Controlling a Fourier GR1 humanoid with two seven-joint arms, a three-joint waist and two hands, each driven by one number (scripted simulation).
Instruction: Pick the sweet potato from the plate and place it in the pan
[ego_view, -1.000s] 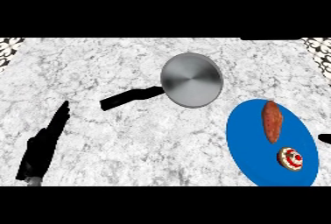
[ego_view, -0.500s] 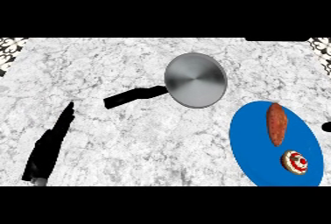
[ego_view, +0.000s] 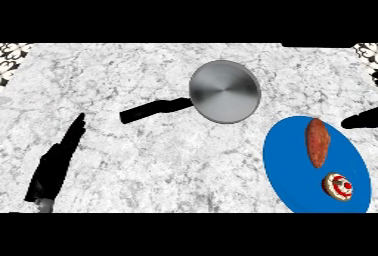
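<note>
The bench (ego_view: 148, 165) looks like polished marble, white with grey veining. The pan (ego_view: 224, 91) has a brushed metal bowl with a soft radial sheen, and its handle (ego_view: 153, 111) is matt black. The plate (ego_view: 295, 165) is a flat, even blue without gloss. The sweet potato (ego_view: 317, 142) has dull, rough reddish-brown skin. Both hands, left (ego_view: 55, 162) and right (ego_view: 362, 119), are plain matt black.
</note>
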